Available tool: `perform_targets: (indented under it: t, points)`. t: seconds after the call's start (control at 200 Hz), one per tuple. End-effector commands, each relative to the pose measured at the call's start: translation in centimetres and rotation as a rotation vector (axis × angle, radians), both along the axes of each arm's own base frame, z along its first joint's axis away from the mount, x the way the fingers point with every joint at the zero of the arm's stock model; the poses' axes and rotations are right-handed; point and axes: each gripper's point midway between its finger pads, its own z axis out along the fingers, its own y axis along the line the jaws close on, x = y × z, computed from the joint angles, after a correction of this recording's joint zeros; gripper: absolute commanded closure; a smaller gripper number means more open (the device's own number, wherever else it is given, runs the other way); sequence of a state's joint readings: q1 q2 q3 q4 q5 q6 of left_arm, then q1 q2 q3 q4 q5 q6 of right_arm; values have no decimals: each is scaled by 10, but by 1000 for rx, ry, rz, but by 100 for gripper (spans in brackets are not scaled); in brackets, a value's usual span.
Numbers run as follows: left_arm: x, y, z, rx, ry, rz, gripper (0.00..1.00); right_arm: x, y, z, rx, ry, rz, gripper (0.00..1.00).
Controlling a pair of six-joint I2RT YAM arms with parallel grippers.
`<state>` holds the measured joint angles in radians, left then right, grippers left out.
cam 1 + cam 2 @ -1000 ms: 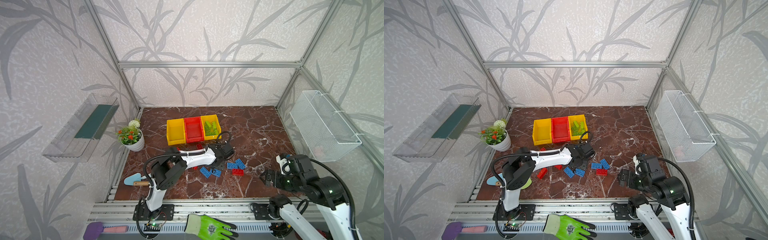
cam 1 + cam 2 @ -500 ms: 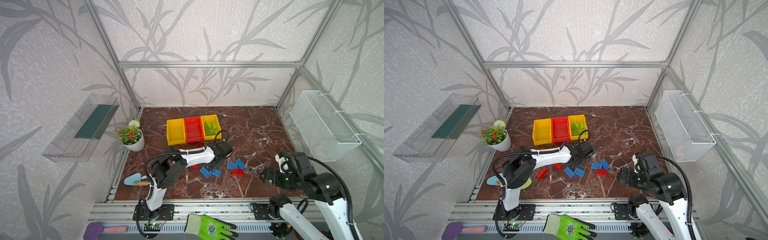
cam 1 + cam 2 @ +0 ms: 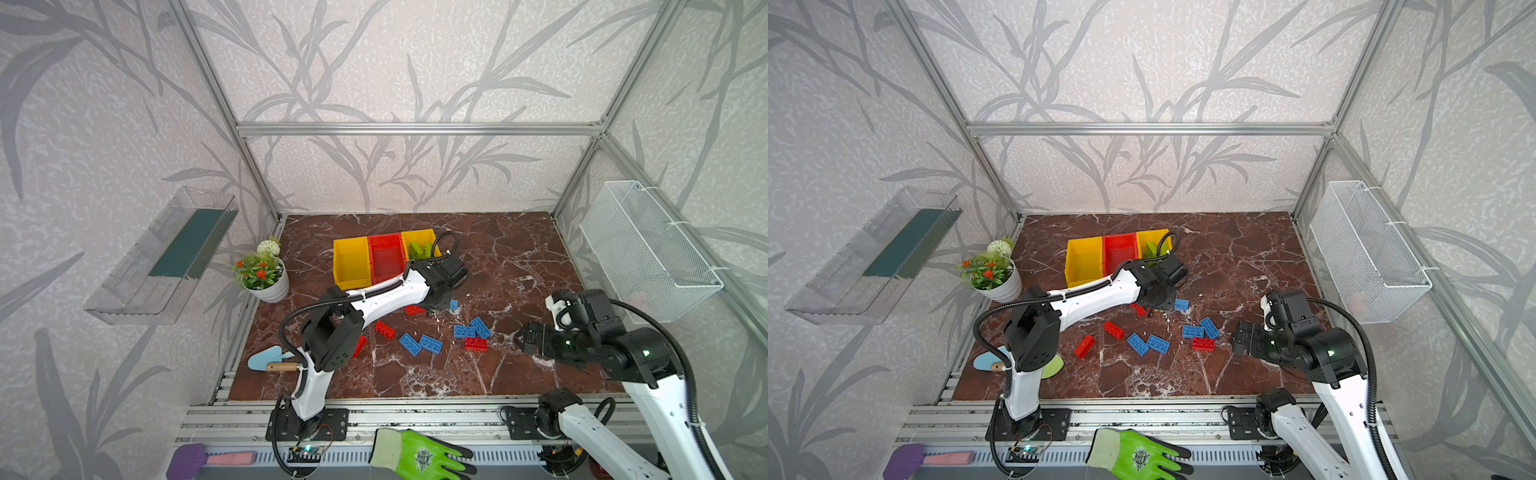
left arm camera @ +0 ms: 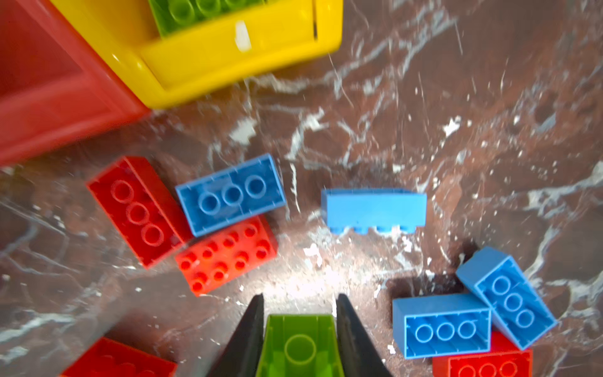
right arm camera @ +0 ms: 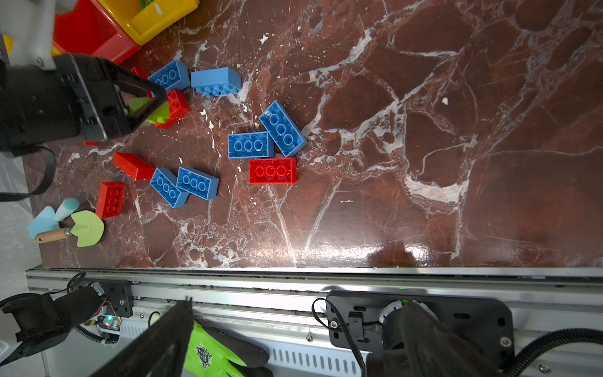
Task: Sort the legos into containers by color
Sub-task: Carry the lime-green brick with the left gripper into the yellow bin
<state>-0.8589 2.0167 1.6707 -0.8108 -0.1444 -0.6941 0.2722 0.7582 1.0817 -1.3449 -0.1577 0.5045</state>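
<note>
Lime-green brick point(image 4: 300, 346) gripped between the two dark fingers point(image 4: 251, 326) of the left gripper point(image 4: 300, 298), its hollow underside turned toward the wrist camera and the jaws pressed against its long sides. The left gripper is lowered over the red-brown marbled floor point(image 3: 511, 257), just in front of the containers point(image 3: 351, 286), which are three joined bins in a row: yellow, red, yellow. The yellow bin at the right end point(image 3: 432, 239) holds several more green bricks point(image 3: 417, 249). Loose legos point(image 3: 419, 344), red and blue only, lie scattered on the floor in front of the bins, some studs up, some on their sides or upside down. One cluster lies directly beneath the left gripper, while a pair of blue bricks point(image 5: 266, 137) touches a red brick point(image 5: 272, 170) further toward the right arm. The right gripper point(image 5: 297, 306) is spread wide with nothing between its fingers; in both top views it sits to the right of the loose bricks, apart from them.
</note>
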Motion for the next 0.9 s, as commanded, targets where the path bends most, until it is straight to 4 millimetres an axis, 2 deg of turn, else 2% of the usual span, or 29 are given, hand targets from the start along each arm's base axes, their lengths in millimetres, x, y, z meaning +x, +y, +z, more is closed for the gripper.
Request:
perform_targets:
  t: [0.0,0.215,0.39,0.54,0.705,0.745,0.83,0.895]
  points:
    - [26,20,0,73,4,11,82,12,2,13,-2,-46,5,1]
    - [94,23,20,62,-54,31,82,23,2,18,-18,-45,-8,1]
    - [145,34,14,31,-57,88,82,30,-1,23,-36,-43,-30,1]
    - [176,46,5,-13,-50,129,82,33,-5,25,-52,-47,-61,1]
    - [198,46,1,-93,-70,124,80,36,-9,23,-60,-47,-94,1]
    - [203,46,1,-105,-80,126,78,37,-9,24,-60,-50,-100,1]
    - [209,46,0,-130,-82,133,66,42,-9,24,-62,-50,-114,1]
    - [214,49,0,-142,-83,139,52,46,-8,25,-59,-55,-121,1]
